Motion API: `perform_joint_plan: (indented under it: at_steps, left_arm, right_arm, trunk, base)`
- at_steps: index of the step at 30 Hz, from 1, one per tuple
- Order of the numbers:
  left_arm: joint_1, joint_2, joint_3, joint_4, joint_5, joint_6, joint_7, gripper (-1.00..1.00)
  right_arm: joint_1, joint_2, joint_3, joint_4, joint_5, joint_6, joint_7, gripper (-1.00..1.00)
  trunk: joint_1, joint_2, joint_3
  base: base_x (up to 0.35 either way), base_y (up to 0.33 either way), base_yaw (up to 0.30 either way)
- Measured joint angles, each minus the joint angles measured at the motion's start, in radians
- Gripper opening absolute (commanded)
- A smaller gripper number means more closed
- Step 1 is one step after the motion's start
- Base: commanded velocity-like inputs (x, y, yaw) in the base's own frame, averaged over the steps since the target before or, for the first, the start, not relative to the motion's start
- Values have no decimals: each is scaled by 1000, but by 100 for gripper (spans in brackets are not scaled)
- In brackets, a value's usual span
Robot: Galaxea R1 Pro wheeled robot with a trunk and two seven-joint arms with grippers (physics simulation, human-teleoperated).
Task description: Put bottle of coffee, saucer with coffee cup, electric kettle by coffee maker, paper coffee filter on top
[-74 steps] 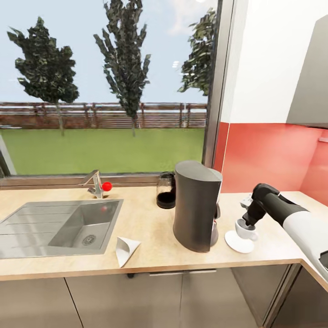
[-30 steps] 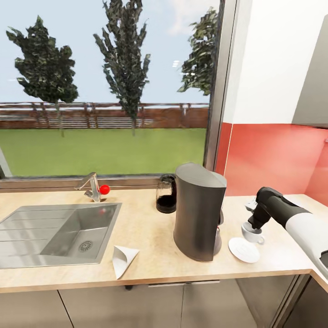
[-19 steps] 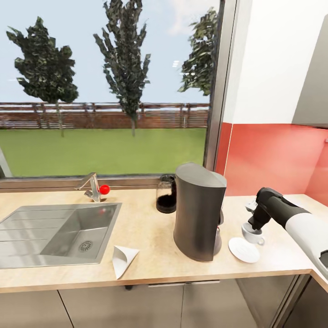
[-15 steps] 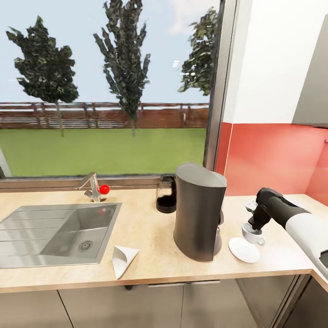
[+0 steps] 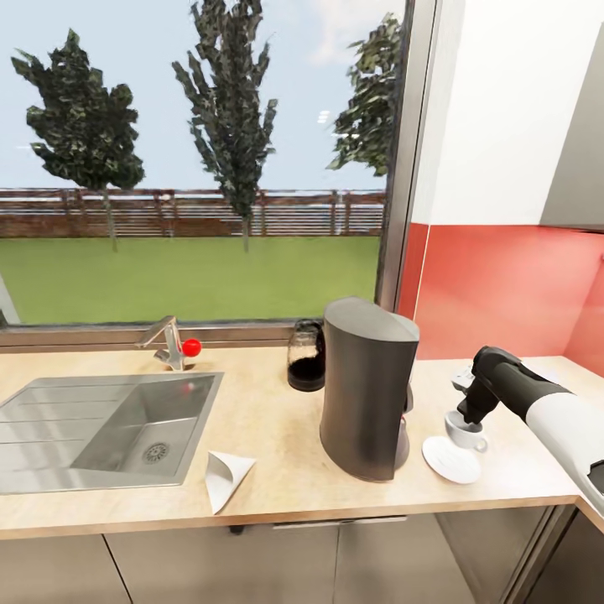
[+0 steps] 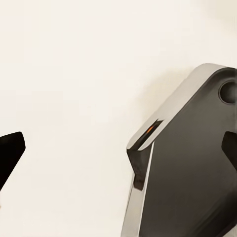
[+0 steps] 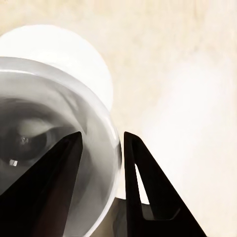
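Note:
The dark grey coffee maker (image 5: 365, 386) stands on the countertop (image 5: 277, 436). Behind its left side is the bottle of coffee (image 5: 306, 356), a dark jar by the window. A white paper coffee filter (image 5: 225, 478) lies on its side near the counter's front edge. The white saucer (image 5: 451, 460) lies just right of the coffee maker. My right gripper (image 5: 464, 417) is shut on the rim of the white coffee cup (image 5: 466, 433), holding it just above the saucer's far edge. In the right wrist view the cup (image 7: 44, 143) wall sits between the fingers (image 7: 140, 182), with the saucer (image 7: 74, 49) beyond. My left gripper (image 6: 118, 148) is open.
A steel sink (image 5: 109, 419) with a faucet (image 5: 172, 342) takes up the counter's left part. Something small and pale shows by my right gripper; I cannot tell what it is. A red backsplash (image 5: 503, 294) and a wall cabinet (image 5: 579, 151) close the right corner.
The cup rested on the saucer 2.5 s ago; my right gripper now holds it slightly up and behind. The head view shifted a little. Over the last second almost nothing moved.

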Motion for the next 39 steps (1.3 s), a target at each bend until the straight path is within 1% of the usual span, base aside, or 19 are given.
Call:
perform_joint_plan:
  at_steps: [25,31,39]
  left_arm:
    - [0,-2,-1,2,0,0,0,100]
    - [0,-2,-1,2,0,-1,0,100]
    - [0,-3,-1,3,0,-2,0,100]
  right_arm:
    - [0,-1,0,2,0,-19,-1,-100]
    - [0,1,0,42,2,-34,-9,-100]
    - [0,1,-1,51,1,-50,-15,-100]
  trunk:
    - [96,-175,-79]
    - [119,-218,-98]
    - [150,-274,-123]
  base:
    - [0,0,0]
    - [0,0,0]
    - [0,0,0]
